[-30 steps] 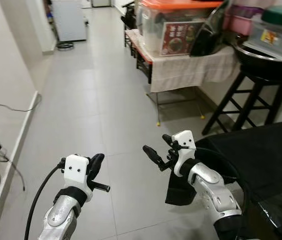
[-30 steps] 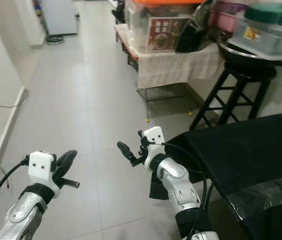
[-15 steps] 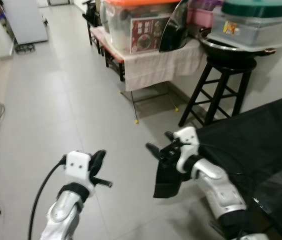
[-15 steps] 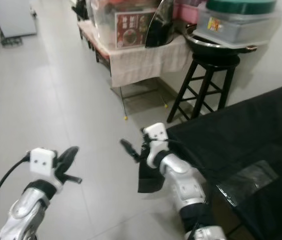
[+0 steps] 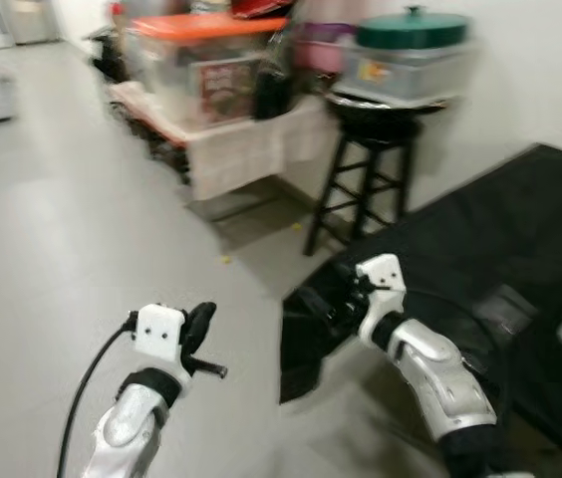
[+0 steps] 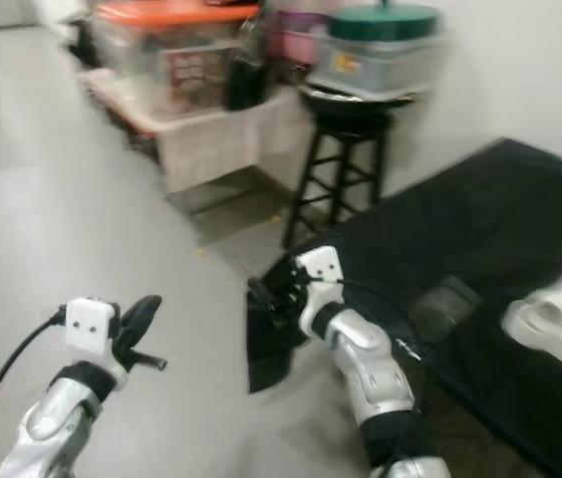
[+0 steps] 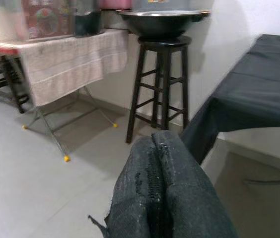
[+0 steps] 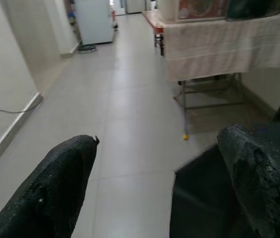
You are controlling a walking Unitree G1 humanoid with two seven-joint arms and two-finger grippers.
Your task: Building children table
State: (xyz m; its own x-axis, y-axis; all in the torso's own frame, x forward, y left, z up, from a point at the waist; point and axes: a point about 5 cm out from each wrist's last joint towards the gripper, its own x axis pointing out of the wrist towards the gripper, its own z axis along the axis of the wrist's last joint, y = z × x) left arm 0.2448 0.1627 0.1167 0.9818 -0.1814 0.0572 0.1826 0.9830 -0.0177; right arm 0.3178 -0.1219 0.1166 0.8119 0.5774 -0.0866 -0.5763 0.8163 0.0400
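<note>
Holding nothing, my right gripper (image 5: pixel 313 302) hangs wide open just off the corner of the black-draped table (image 5: pixel 520 229), ready to reach; my left gripper (image 5: pixel 204 344) stays pinched together, empty. A white part (image 6: pixel 555 314) lies on that table.

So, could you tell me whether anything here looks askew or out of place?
The black cloth on the right hangs unevenly: one corner droops toward the floor just by the right gripper. A stool carries a wide pan and a lidded tub, which looks top-heavy.
</note>
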